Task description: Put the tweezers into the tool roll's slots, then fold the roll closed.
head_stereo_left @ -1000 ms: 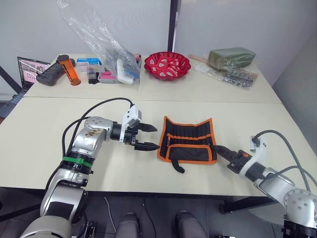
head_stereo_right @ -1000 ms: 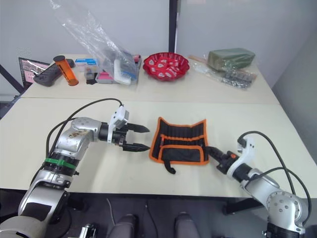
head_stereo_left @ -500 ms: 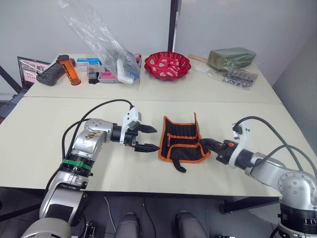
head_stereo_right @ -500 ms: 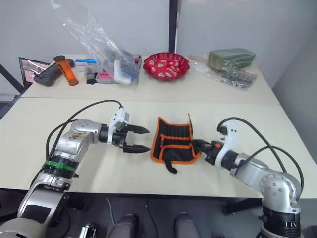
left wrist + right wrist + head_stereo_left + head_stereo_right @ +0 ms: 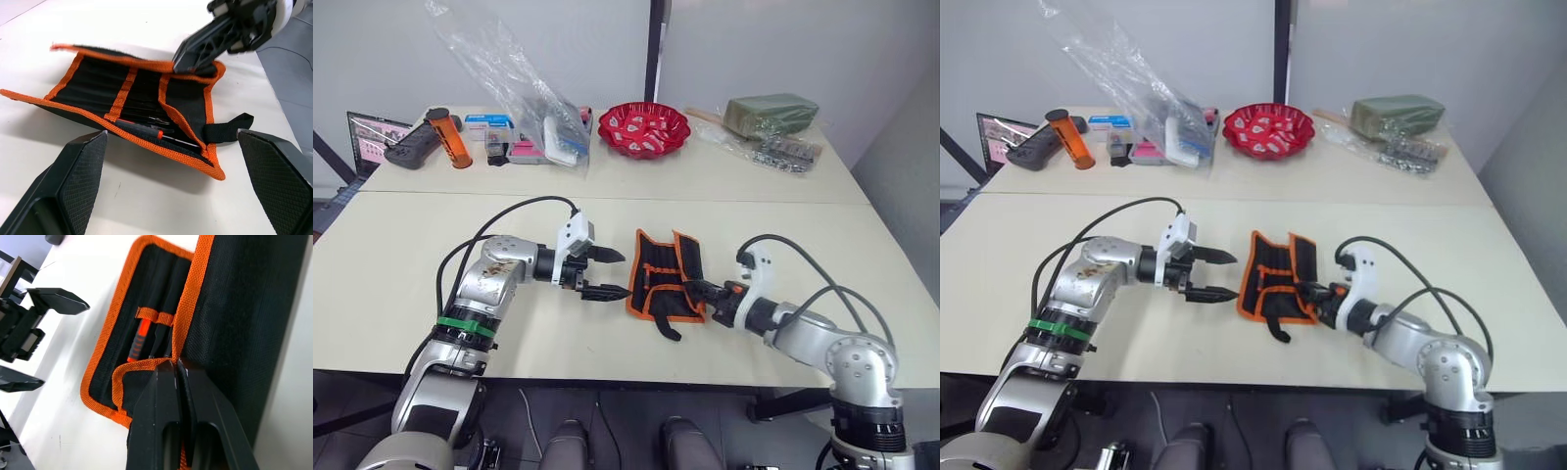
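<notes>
Orange-trimmed, the tool roll (image 5: pixel 664 275) lies near the table's (image 5: pixel 607 196) front edge between the two arms, narrower than a second ago: the right gripper (image 5: pixel 692 289), pinched shut on the roll's right flap, has carried that edge over toward the left, so the flap now stands half folded. Slim tweezers sit tucked in the slots (image 5: pixel 139 98). The left gripper (image 5: pixel 607 273) hovers just beside the roll's left edge, fingers spread. A red bowl (image 5: pixel 644 128) sits well behind.
</notes>
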Controlling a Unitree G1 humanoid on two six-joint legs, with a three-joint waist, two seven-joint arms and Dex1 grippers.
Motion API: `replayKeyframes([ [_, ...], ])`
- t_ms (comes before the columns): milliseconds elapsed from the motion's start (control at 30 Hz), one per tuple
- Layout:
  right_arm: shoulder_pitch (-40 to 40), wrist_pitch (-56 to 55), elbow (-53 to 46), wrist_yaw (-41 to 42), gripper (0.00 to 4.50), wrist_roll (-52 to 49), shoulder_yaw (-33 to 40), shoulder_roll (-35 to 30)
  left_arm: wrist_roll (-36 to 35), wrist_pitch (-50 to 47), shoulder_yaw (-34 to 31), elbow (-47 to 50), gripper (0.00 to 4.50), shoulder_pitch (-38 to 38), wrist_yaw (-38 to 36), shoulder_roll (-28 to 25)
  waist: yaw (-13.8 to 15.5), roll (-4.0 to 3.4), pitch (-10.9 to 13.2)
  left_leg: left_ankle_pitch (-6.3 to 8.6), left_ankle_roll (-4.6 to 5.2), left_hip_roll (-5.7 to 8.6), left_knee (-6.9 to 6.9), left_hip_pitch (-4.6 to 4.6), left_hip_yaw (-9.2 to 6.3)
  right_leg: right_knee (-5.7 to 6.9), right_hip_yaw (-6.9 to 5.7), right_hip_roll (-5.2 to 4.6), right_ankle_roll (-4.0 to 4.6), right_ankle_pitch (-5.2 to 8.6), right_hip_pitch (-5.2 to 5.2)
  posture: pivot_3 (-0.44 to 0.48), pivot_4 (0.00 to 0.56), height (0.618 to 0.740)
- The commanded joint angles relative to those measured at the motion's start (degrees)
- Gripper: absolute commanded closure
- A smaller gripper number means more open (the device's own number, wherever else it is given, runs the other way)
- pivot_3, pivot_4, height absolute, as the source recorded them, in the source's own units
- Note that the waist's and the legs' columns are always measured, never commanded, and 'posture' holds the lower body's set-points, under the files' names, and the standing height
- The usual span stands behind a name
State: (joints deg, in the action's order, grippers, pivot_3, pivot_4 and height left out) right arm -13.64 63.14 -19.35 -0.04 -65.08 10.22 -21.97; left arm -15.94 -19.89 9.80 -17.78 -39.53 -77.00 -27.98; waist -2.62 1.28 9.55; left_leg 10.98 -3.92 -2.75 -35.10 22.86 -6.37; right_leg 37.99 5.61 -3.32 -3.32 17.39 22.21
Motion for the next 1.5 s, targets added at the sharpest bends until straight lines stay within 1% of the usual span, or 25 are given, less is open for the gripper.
replayKeyframes([
  [33,-0.70,-1.33,1.33,0.85,4.47,2.75,-1.22,0.96,-0.91,0.17,-0.58,1.94,0.00,-0.52,0.16,0.04,0.00,-0.01,0.00,0.00,0.00,0.00,0.00,0.00,0.00,0.00,0.00,0.00,0.00,0.00,0.00,0.000,0.150,0.735],
  [267,-0.15,-3.35,6.73,2.66,4.47,9.54,-3.08,3.07,-0.96,-0.05,-0.64,2.08,0.00,-0.73,0.06,-0.07,0.00,0.00,0.00,0.00,0.00,0.00,0.00,-0.01,0.00,0.00,0.00,0.00,0.00,0.00,0.00,0.000,0.150,0.735],
  [433,0.89,-3.98,7.15,4.04,4.47,11.78,-4.11,4.89,-1.33,-0.76,-0.71,2.51,0.00,-1.11,-0.15,-0.11,-0.17,0.04,-0.03,0.00,0.00,-0.01,0.00,-0.07,0.00,0.03,0.00,0.02,0.00,0.00,-0.03,0.000,0.150,0.735],
  [700,2.44,-3.16,5.69,6.43,4.47,12.81,-3.04,5.09,-1.52,-1.52,-0.87,3.41,0.00,-0.47,-0.38,-0.50,-0.06,0.07,-0.05,0.00,0.00,-0.02,-0.01,-0.09,0.00,0.03,0.00,0.02,0.00,0.00,-0.05,0.000,0.150,0.735],
  [1000,2.20,-3.04,5.31,8.48,4.47,13.66,-3.25,5.35,-1.64,-1.75,-1.56,2.89,0.00,0.04,0.03,-1.36,-0.04,0.07,-0.05,0.00,0.00,-0.02,0.00,-0.08,0.00,0.02,0.00,0.02,0.00,0.00,-0.05,0.000,0.150,0.735],
  [1100,2.04,-1.81,5.91,7.94,4.47,11.84,-1.76,6.89,-1.73,-1.77,-1.58,2.84,0.00,0.00,0.07,-1.50,-0.04,0.07,-0.05,0.00,0.00,-0.02,0.00,-0.08,0.00,0.02,0.00,0.02,0.00,0.00,-0.05,0.000,0.150,0.735],
  [1200,2.00,-1.03,5.89,8.33,3.59,11.45,-0.82,6.94,-1.69,-1.74,-1.62,2.78,0.00,-0.01,0.12,-1.59,-0.07,0.07,-0.05,0.00,0.00,-0.02,0.00,-0.08,0.00,0.02,0.00,0.02,0.00,0.00,-0.05,0.000,0.150,0.735],
  [1300,1.83,-0.54,5.53,8.67,2.55,9.37,1.48,6.94,-1.67,-1.76,-1.65,2.72,0.00,0.00,0.12,-1.69,-0.08,0.06,-0.04,0.00,0.00,-0.02,0.02,-0.08,0.00,0.02,0.00,0.02,0.00,0.00,-0.04,0.000,0.150,0.735],
  [1433,1.19,0.46,4.43,8.25,1.23,3.71,5.81,6.61,-1.52,-1.50,-1.59,2.43,0.00,0.04,-0.02,-1.86,0.06,0.06,-0.04,0.00,0.00,-0.02,0.01,-0.06,0.00,0.01,0.00,0.01,0.00,0.00,-0.04,0.000,0.150,0.735],
  [1467,1.10,0.66,3.97,8.06,0.81,2.21,6.80,6.34,-1.53,-1.51,-1.58,2.43,0.00,0.05,-0.02,-1.88,0.13,0.06,-0.04,0.00,0.00,-0.02,0.01,-0.05,0.00,0.01,0.00,0.01,0.00,0.00,-0.04,0.000,0.150,0.735],
  [1500,0.99,0.86,3.40,7.98,0.49,0.26,7.87,6.06,-1.55,-1.50,-1.56,2.39,0.00,0.05,-0.02,-1.90,0.17,0.06,-0.04,0.00,0.00,-0.01,0.00,-0.03,0.00,0.00,0.00,0.00,0.00,0.00,-0.04,0.000,0.150,0.735],
])
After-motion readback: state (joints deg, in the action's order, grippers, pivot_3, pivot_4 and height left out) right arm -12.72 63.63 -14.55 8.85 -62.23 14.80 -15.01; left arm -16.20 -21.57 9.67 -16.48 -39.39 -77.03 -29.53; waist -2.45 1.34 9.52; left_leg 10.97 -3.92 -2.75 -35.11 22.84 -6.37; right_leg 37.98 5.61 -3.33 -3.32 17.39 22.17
